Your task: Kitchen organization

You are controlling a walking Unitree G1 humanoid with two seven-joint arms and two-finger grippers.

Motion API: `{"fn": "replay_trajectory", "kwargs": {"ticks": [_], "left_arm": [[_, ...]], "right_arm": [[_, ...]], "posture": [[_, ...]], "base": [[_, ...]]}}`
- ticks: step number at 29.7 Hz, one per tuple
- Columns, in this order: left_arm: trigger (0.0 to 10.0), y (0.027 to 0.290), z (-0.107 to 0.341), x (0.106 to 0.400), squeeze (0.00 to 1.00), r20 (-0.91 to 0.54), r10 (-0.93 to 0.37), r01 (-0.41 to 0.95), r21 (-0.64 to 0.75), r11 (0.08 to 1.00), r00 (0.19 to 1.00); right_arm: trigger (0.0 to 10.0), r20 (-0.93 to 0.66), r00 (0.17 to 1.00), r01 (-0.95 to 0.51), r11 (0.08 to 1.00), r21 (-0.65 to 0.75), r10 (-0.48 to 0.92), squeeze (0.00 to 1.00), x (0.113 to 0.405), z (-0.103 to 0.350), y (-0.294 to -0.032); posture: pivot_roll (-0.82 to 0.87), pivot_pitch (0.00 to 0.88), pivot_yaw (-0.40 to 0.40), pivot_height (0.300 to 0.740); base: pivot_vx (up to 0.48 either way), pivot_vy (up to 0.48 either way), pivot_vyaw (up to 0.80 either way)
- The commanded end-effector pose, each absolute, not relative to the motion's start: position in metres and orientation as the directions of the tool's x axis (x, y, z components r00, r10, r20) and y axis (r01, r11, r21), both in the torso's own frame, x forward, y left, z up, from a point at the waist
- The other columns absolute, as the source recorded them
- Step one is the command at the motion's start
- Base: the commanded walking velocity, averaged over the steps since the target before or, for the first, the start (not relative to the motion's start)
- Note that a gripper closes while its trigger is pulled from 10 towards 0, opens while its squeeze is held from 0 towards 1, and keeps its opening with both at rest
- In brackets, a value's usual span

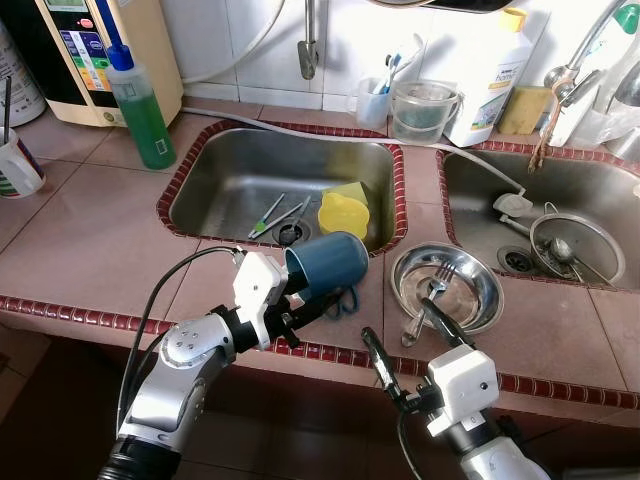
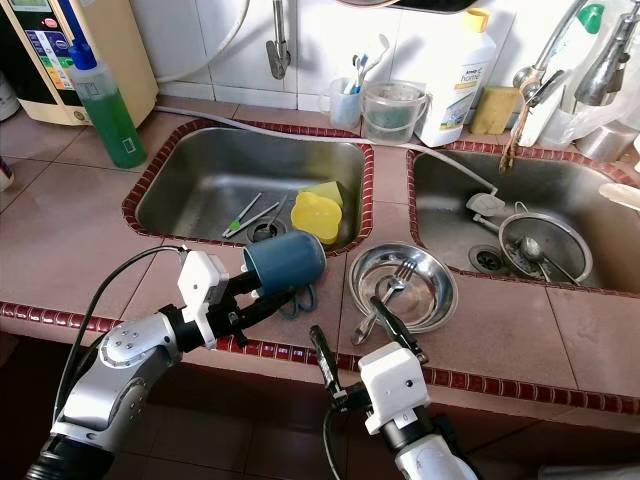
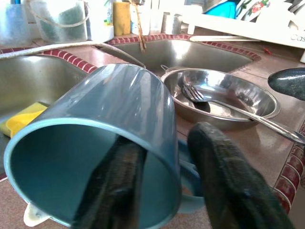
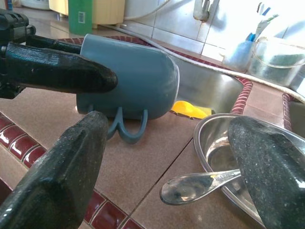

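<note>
**Blue mug held sideways at counter edge, steel bowl beside it**

Right gripper (image 1: 408,344), nearest the camera, hovers at the counter's front edge with its black fingers spread wide, holding nothing; one fingertip is over the rim of the round stainless steel bowl (image 1: 480,300). Bowl holds a metal fork (image 1: 438,280) whose handle end sticks out over the rim.

Left gripper (image 1: 318,300) is clamped on the wall of the dark blue plastic mug (image 1: 328,264), one finger inside the mouth, one outside. Mug lies on its side, mouth toward the robot, handle down against the brown tiled counter (image 1: 100,250), between the left steel sink (image 1: 230,175) and the counter edge, just beside the bowl.

Left sink holds a yellow plastic container (image 1: 343,213) and some thin utensils near the drain, too small to identify. Right steel sink (image 1: 590,190) holds a round metal strainer (image 1: 577,245); its contents are unclear. Clear plastic tub (image 1: 423,110) behind the sinks, contents hard to make out. Green liquid soap bottle (image 1: 140,105) stands left of the sink.
</note>
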State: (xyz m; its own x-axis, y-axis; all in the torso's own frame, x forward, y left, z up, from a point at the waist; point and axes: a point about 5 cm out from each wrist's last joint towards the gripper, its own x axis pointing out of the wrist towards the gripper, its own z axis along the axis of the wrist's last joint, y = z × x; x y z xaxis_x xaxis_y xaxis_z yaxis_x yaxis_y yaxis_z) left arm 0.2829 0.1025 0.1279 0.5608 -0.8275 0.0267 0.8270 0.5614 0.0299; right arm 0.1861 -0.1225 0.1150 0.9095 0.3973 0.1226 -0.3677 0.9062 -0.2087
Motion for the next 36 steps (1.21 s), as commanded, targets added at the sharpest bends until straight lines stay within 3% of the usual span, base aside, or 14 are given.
{"fn": "replay_trajectory", "kwargs": {"ticks": [1,16,27,32,33,34,35,36], "left_arm": [[0.0,0.101,0.129,0.285,0.00,0.022,-0.838,0.837,0.034,0.546,0.545],[0.0,0.103,0.130,0.284,0.00,0.024,-0.839,0.839,0.028,0.543,0.543],[0.0,0.108,0.144,0.294,0.00,0.103,-0.792,0.798,-0.023,0.602,0.601],[0.0,0.119,0.160,0.303,0.00,0.172,-0.716,0.734,-0.087,0.674,0.677],[7.3,0.121,0.162,0.305,0.00,0.169,-0.694,0.713,-0.099,0.694,0.700],[7.3,0.122,0.164,0.307,0.00,0.166,-0.679,0.697,-0.108,0.709,0.715],[10.0,0.123,0.165,0.309,0.00,0.170,-0.658,0.678,-0.118,0.726,0.734],[10.0,0.127,0.169,0.312,0.00,0.190,-0.609,0.633,-0.106,0.767,0.770]], "right_arm": [[10.0,0.141,0.905,-0.367,0.905,-0.215,0.401,0.00,0.184,0.119,-0.121],[10.0,0.143,0.903,-0.370,0.903,-0.217,0.404,0.00,0.185,0.119,-0.120],[10.0,0.173,0.900,-0.361,0.906,-0.222,0.401,0.00,0.198,0.123,-0.121],[10.0,0.210,0.907,-0.323,0.923,-0.208,0.364,0.00,0.209,0.129,-0.125],[10.0,0.220,0.911,-0.307,0.931,-0.198,0.348,0.00,0.212,0.131,-0.126],[10.0,0.228,0.914,-0.297,0.935,-0.191,0.337,0.00,0.215,0.132,-0.127],[10.0,0.236,0.918,-0.281,0.943,-0.179,0.319,0.00,0.218,0.134,-0.128],[10.0,0.256,0.925,-0.247,0.956,-0.159,0.282,0.00,0.226,0.138,-0.131]], "posture": [[-0.23,0.103,0.014,0.740],[-0.22,0.104,0.019,0.740],[-0.21,0.061,0.008,0.740],[-0.21,0.049,0.004,0.740],[-0.20,0.046,0.002,0.740],[-0.20,0.050,-0.002,0.740],[-0.20,0.049,-0.003,0.740],[-0.20,0.046,-0.004,0.740]], "base": [[0.000,0.000,0.00],[0.000,0.000,0.00],[0.000,0.000,0.00],[0.000,0.000,0.00],[0.000,0.000,0.00],[0.000,0.000,0.00],[0.000,0.000,0.00],[0.000,0.000,0.00]]}}
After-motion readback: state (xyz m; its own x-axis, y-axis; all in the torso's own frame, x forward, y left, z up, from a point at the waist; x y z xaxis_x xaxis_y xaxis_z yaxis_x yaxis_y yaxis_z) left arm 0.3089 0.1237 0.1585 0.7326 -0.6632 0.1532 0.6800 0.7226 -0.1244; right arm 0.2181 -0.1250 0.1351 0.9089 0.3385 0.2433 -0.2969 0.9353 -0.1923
